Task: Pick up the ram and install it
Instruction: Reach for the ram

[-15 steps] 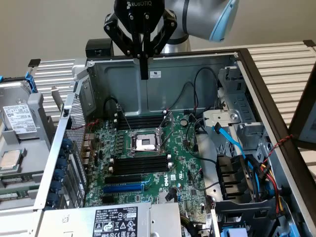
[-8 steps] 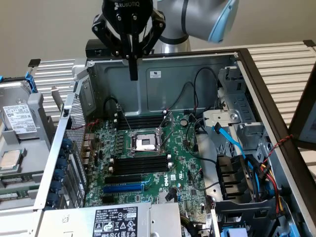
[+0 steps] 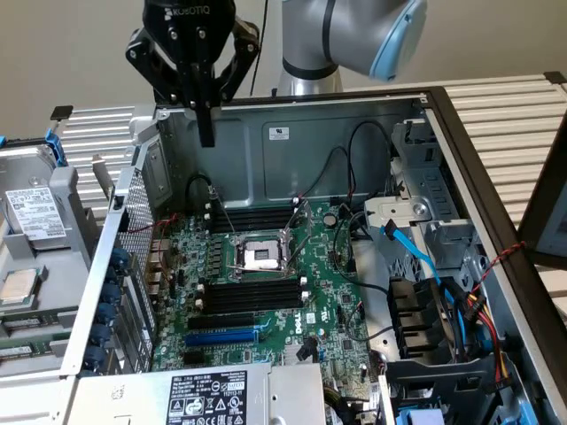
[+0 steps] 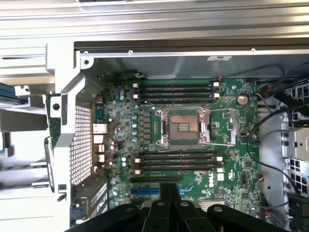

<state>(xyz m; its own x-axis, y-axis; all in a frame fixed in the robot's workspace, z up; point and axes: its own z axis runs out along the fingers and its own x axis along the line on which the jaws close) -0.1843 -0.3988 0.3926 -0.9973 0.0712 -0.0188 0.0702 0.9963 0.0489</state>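
Inspection finds the computer case (image 3: 292,142) laid on its side on the slatted worktop (image 3: 509,111) with its side panel off, so that the motherboard (image 3: 341,292) faces upward and can be reached from above. The hand (image 3: 206,133) hangs over the case's far wall, toward the exterior view's left, with its fingers pointing straight down. The fingers are pressed together and nothing is seen between them, so the hand is judged empty and the ram not yet collected. From the wrist, the hand (image 4: 169,189) looks squarely down on the board, a stance that suits lining up with the slots. The CPU socket (image 3: 261,257) stands open and bare at the middle of the board. Long black memory slots (image 3: 252,297) run in a bank on each side of it, with white latches at their ends. All of them look unfilled, though this cannot be stated with certainty. A blue expansion slot (image 3: 221,337) lies just in front of the nearer bank. The ram (image 3: 27,329) appears to be the green strip lying flat outside the case, at the exterior view's left. It sits on a tray below a hard drive (image 3: 31,212), well apart from the hand, presumably staged there for a pick from above, but it is cut off by the frame edge and cannot be confirmed
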